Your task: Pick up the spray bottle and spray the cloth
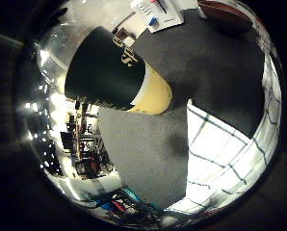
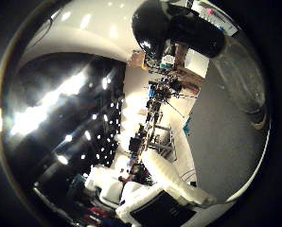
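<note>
A: Little-finger-side palm view, item one: spray bottle (image 1: 112,72), dark body with a pale yellow band at one end, filling a large part of the view, so judged close to the palm. Its long axis lies slantwise across the dark grey bench (image 1: 206,67), and it appears raised above that surface, though contact cannot be confirmed.

B: Item two?

A: Cloth (image 1: 230,159), white with thin dark check lines, lying flat on the bench just beside the bottle's yellow end, apart from it. Beyond the bottle: a white printed sheet (image 1: 158,12) and a reddish-brown object (image 1: 225,14), both well apart from the bottle.

B: Thumb-side palm view?

A: A glossy black rounded part (image 2: 153,26) near the bottle; whether it is the bottle's head or the hand's own, cannot tell. White segmented parts of the hand (image 2: 169,182) reach in from the edge.

B: Fingers?

A: Cannot tell whether they are curled round the bottle or straight.

B: Judgement for the next move?

A: Nozzle direction is unseen; the bottle must point toward the cloth.
</note>
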{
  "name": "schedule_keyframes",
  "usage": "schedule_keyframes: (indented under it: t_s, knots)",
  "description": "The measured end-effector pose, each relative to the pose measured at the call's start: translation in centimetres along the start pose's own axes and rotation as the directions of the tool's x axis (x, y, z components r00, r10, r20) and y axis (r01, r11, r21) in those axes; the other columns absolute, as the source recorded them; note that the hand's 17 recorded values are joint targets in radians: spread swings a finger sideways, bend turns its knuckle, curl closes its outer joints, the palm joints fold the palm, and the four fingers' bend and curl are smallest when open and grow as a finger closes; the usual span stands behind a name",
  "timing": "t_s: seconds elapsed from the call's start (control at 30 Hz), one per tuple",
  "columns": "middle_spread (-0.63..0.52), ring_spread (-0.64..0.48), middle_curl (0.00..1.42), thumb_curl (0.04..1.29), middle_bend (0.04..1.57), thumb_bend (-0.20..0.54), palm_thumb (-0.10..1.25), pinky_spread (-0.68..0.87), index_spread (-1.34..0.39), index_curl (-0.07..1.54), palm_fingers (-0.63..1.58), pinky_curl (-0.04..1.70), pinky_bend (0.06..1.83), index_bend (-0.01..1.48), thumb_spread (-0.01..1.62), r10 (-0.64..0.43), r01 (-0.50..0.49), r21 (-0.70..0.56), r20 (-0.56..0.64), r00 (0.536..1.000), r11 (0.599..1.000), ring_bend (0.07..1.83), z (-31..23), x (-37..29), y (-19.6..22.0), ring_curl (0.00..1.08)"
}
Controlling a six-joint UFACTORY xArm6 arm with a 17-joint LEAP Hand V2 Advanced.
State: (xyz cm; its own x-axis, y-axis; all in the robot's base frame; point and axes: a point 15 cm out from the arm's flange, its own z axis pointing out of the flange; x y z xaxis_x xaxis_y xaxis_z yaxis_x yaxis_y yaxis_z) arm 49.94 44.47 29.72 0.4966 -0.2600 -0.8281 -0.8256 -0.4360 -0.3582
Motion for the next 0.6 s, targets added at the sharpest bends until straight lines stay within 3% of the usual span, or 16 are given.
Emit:
schedule_keyframes:
  t_s: [0.6]
  knots:
    - [0.16,0.16,0.28,0.3,0.18,-0.024,0.59,0.36,-0.32,0.22,-0.05,0.33,0.42,0.14,1.04,0.023,-0.023,-0.001,-0.022,0.999,1.0,0.26,-3.0,2.2,0.5,0.25]
